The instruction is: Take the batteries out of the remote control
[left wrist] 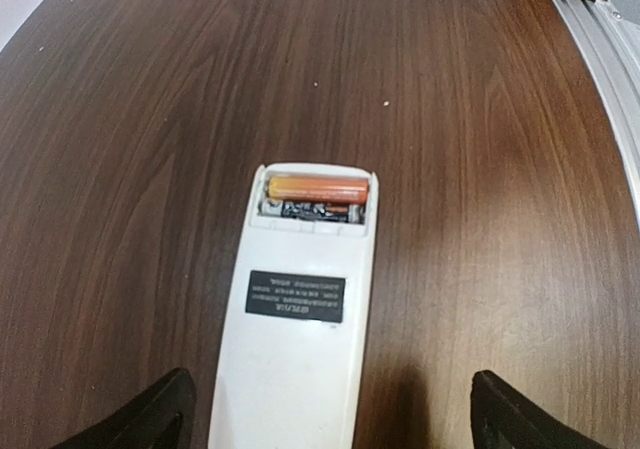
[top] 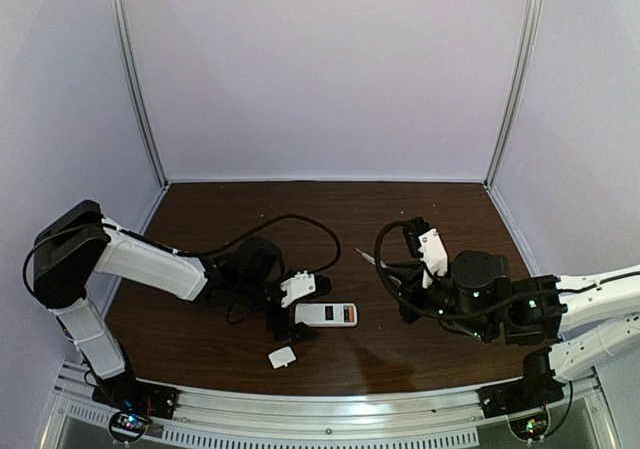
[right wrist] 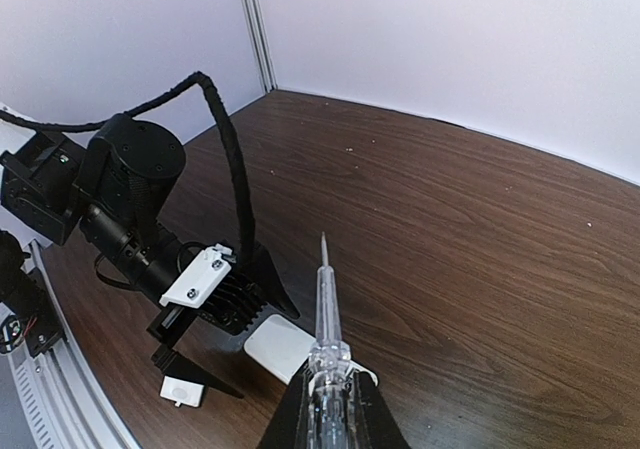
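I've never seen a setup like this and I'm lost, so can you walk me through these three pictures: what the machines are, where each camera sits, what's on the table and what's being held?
These are two robot arms bolted at the near edge of a dark wooden table. The wide picture looks down from above and behind them. The other two come from cameras on each arm's wrist.

The left gripper is open, its fingers either side of the white remote control, not squeezing it. The remote lies back-side up with its battery bay uncovered; an orange battery is still inside, a second darker one beside it. The small white cover lies on the table nearby.

The right gripper is shut on a clear-handled screwdriver, tip pointing forward above the table.
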{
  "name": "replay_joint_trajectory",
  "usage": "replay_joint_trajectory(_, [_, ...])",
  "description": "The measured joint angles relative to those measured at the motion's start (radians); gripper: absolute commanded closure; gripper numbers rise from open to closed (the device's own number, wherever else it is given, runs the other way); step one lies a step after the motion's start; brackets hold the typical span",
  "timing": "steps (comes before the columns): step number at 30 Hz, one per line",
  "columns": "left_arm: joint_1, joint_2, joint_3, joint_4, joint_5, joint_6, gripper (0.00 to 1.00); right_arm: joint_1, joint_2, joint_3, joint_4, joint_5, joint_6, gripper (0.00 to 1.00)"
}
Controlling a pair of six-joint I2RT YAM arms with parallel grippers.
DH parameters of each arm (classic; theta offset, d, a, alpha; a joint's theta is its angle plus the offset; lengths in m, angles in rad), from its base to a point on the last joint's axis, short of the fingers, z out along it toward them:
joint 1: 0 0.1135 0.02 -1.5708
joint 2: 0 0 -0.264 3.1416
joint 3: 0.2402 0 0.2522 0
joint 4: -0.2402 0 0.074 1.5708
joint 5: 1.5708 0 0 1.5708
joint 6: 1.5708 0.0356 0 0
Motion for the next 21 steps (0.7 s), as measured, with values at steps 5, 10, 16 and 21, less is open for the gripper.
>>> replay_joint_trajectory(5, [0.002,0.023,0.002,0.035,0.032,0.026,0.03,0.0,0.0,0.003,-0.005,-0.002,0.0,1.0])
replay_joint_trajectory(10, [0.013,0.046,0.019,0.052,0.061,0.044,0.03,0.0,0.003,0.007,-0.005,-0.003,0.0,1.0])
replay_joint_trajectory(16, [0.072,0.099,0.044,0.065,0.14,0.059,0.03,0.0,0.013,0.013,-0.006,-0.003,0.0,1.0])
replay_joint_trajectory(21, [0.106,0.142,0.052,0.07,0.192,0.072,0.05,0.0,0.014,0.013,-0.009,-0.002,0.0,1.0])
